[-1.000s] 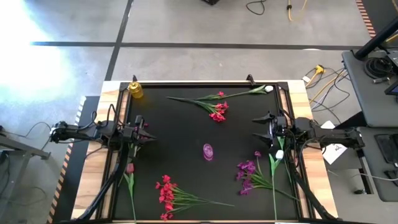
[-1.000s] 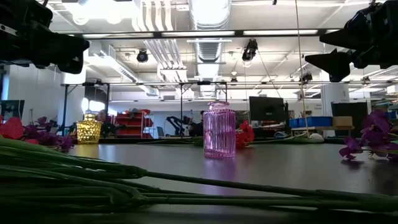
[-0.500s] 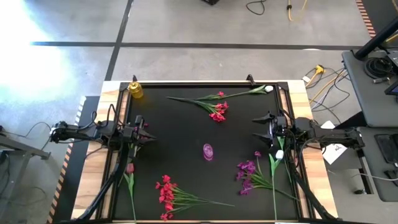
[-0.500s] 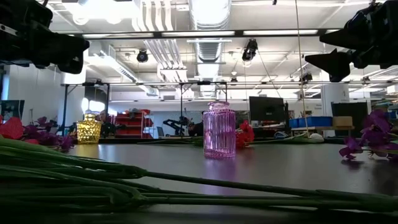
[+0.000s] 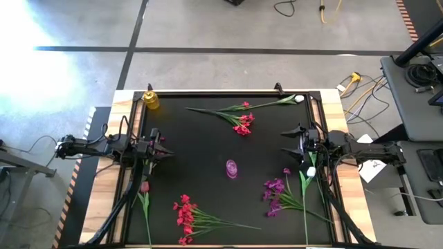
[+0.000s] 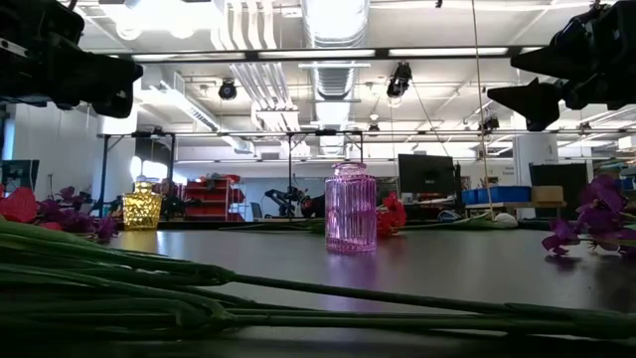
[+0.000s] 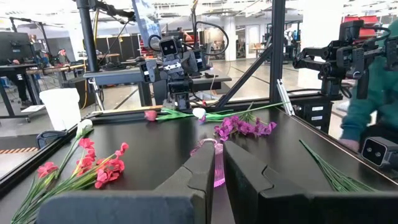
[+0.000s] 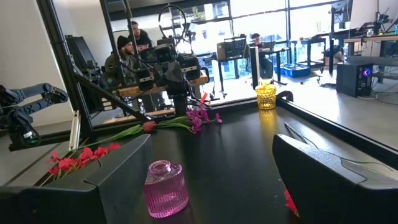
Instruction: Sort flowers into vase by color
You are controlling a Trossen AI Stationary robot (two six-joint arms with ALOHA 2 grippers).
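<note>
A pink glass vase (image 5: 231, 168) stands upright mid-table, and a yellow vase (image 5: 150, 100) stands at the far left corner. Lying flat are red-pink flowers (image 5: 242, 124) at the far middle and more (image 5: 185, 213) near the front edge. Purple flowers (image 5: 275, 189) and a white bud (image 5: 311, 171) lie at the front right, a second white bud (image 5: 299, 99) at the far right, and a dark red bud (image 5: 145, 187) at the front left. My left gripper (image 5: 166, 149) hangs nearly shut and empty at the table's left side. My right gripper (image 5: 285, 145) hangs open and empty at the right side.
Raised black rails (image 5: 315, 114) run along the mat's left and right sides under the arms. Long green stems (image 6: 199, 298) lie close before the low camera. People sit beyond the table in the right wrist view (image 8: 127, 46). Bare mat lies around the pink vase.
</note>
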